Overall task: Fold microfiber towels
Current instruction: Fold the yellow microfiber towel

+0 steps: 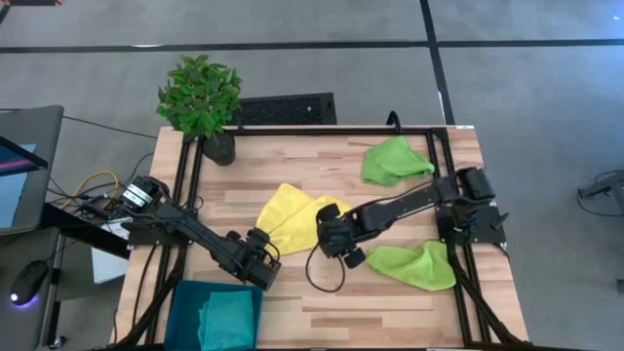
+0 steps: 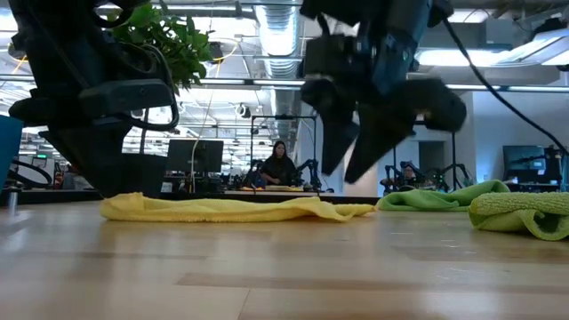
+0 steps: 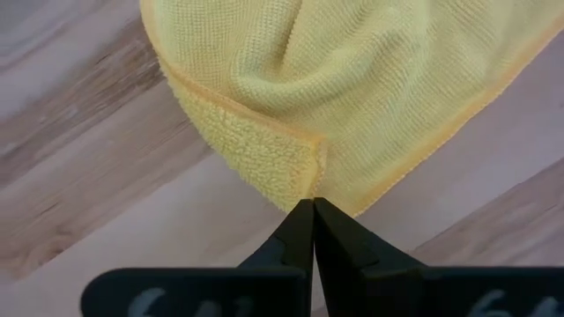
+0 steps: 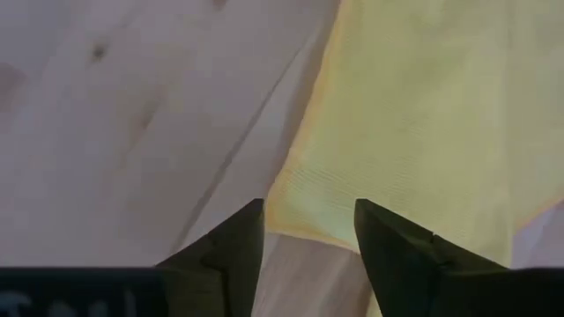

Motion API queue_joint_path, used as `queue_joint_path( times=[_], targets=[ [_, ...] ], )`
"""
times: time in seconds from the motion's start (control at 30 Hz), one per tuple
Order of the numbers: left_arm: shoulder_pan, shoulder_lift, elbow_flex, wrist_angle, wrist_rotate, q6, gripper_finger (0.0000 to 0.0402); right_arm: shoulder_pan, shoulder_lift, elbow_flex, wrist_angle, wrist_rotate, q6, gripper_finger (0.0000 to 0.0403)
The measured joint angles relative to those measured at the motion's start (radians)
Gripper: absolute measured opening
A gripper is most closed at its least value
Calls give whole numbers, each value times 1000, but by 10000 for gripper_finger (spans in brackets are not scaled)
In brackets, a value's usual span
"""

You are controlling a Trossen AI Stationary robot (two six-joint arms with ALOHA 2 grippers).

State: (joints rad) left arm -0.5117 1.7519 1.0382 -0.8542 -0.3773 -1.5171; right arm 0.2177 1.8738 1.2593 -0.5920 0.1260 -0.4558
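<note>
The yellow towel (image 1: pixel 292 219) lies crumpled flat on the wooden table's middle. My left gripper (image 1: pixel 261 258) is at the towel's near-left corner, shut on it (image 3: pixel 313 204). My right gripper (image 1: pixel 336 246) is open and hovers above the towel's right corner (image 4: pixel 308 207), clear of the cloth in the low view (image 2: pixel 356 173). One lime green towel (image 1: pixel 395 161) lies bunched at the far right, and another (image 1: pixel 414 265) at the near right. The teal towel (image 1: pixel 232 320) rests on the dark teal tray (image 1: pixel 185 302) at the near left. My left gripper pinches the tip of the yellow towel's turned-over corner (image 3: pixel 304 180) between its two shut fingers, only at their free ends. The fingers slant down from the table's near left. The corner's fluffy underside shows, and the towel lies slack on the table.
A potted plant (image 1: pixel 200 97) stands at the table's far left corner. A black frame (image 1: pixel 439 132) runs round the table's edges. A loose black cable (image 1: pixel 322 278) loops below my right gripper. Bare wood lies between the yellow towel and the near edge.
</note>
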Motion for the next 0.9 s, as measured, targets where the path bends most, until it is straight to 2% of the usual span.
queue_joint_path(
  times=[0.13,0.2,0.43,0.63,0.9],
  targets=[
    [0,0,0,1,3,4,0,16,31,7,52,6,-12,185],
    [0,0,0,1,4,4,0,19,37,-3,-1,3,-8,180],
    [0,0,0,7,10,5,0,22,102,-6,54,17,-31,169],
    [1,0,0,12,17,4,0,32,108,-8,17,171,-49,157],
    [1,0,0,15,32,4,0,29,111,-11,-21,187,-42,89]
  ],
)
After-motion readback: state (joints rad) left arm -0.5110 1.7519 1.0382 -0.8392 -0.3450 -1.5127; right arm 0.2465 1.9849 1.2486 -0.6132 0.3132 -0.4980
